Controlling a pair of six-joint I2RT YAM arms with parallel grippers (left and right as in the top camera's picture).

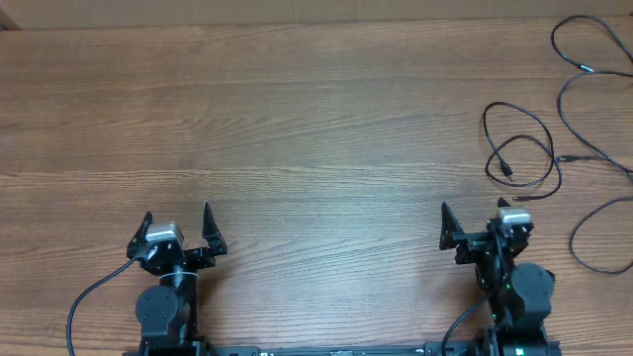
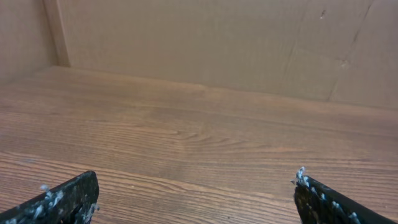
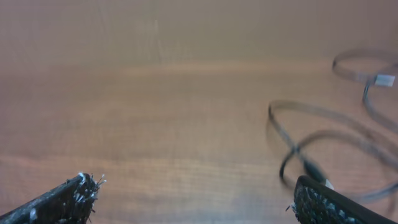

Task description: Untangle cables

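Both grippers, left gripper (image 1: 178, 223) and right gripper (image 1: 475, 220), hang spread and empty; the cables (image 1: 524, 156) (apparently separated) lie far right, so little reaching remains.

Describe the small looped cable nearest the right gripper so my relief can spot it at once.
Go to the wooden table's right end, just beyond the open right gripper. The small looped cable lies there, two overlapping open loops with both plugs tucked near it, unlike the long cable trailing along the edge.
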